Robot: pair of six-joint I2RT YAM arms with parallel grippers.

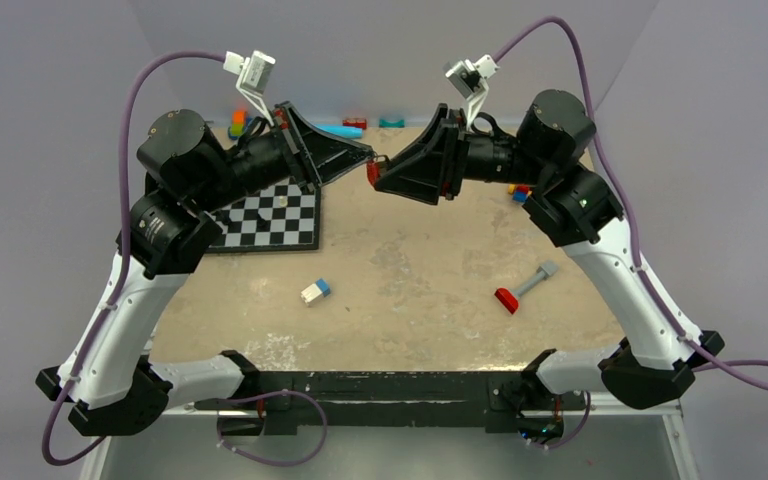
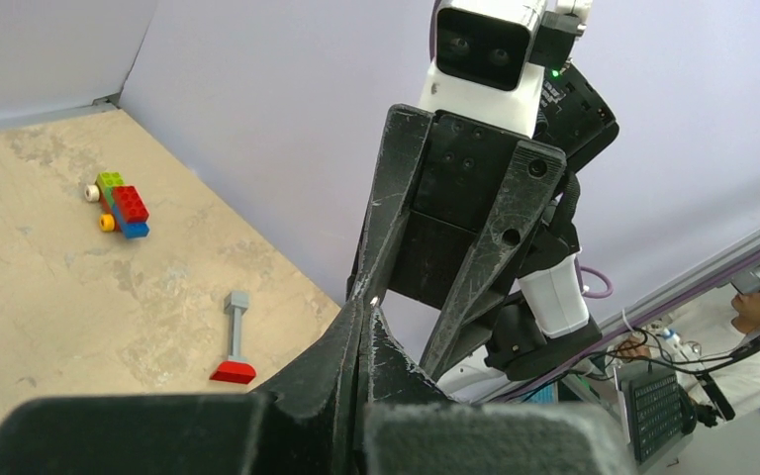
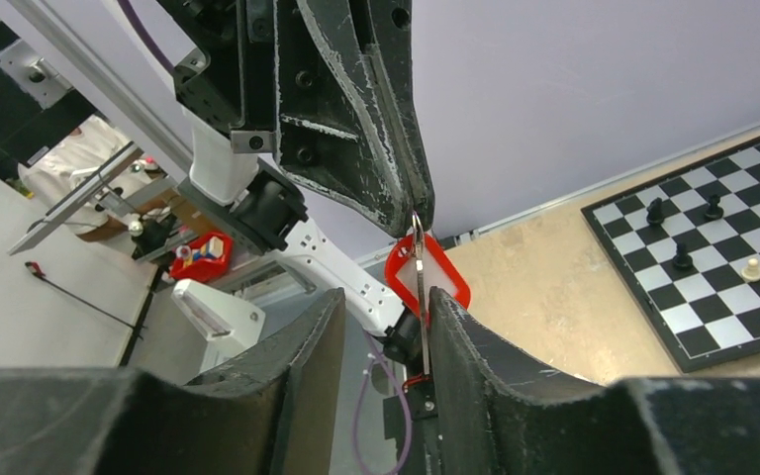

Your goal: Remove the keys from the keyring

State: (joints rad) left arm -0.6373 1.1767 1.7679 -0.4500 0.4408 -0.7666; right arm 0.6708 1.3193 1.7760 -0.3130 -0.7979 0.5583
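**A:** What do we see closest to us?

**B:** Down on the table (image 1: 430, 260) we see a white and blue brick (image 1: 315, 291). Off to the right is a red and grey piece (image 1: 522, 288). They lie well apart.

**A:** And a bit further back?

**B:** We see a chessboard (image 1: 270, 215) on the left, partly under the left arm (image 1: 210, 170). A few chess pieces (image 3: 683, 255) stand on it.

**A:** Where is the keyring?

**B:** It is up in the air, over the middle of the table. The keyring (image 3: 417, 224) is pinched in the very tip of the left gripper (image 3: 418, 210). That gripper's fingers are pressed tight together. A red tag (image 3: 440, 267) hangs from the keyring.

**A:** What about the right gripper?

**B:** The right gripper (image 3: 386, 307) has its fingers apart, with a clear gap between them. The tag and a thin metal strip (image 3: 423, 332) hang down into that gap, close by one finger. We cannot tell if the strip touches the finger, or if it is a key. We do not see this gripper holding anything.

**A:** And far away?

**B:** We see small coloured bricks (image 1: 238, 124) along the back edge of the table.
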